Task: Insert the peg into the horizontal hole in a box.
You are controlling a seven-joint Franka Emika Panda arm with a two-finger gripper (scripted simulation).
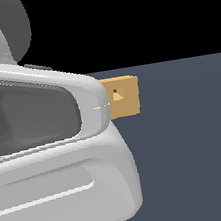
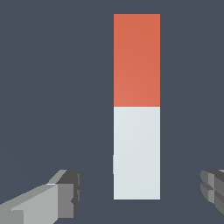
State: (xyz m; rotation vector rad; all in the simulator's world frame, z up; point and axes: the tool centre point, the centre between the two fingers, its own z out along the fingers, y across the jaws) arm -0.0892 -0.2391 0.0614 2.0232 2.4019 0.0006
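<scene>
On my wrist view the gripper [image 2: 139, 192] has its grey fingers [image 2: 65, 192] spread wide, holding nothing. The long square-section peg [image 2: 136, 106], half orange-red and half white, lies flat on the dark grey-blue floor [image 2: 52, 87], its white end between the fingers, touching neither. On the exterior view I see the small tan cube box [image 1: 125, 97] with its dark bevelled hole [image 1: 116, 93], partly behind the white arm [image 1: 54, 157].

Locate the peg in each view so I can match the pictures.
Exterior view: the peg is not in it; the arm fills the exterior view's left, with the box beside it.
Wrist view: the peg lies on the floor between the open gripper fingers, untouched.
Shared landmark: only the slate-blue floor.
</scene>
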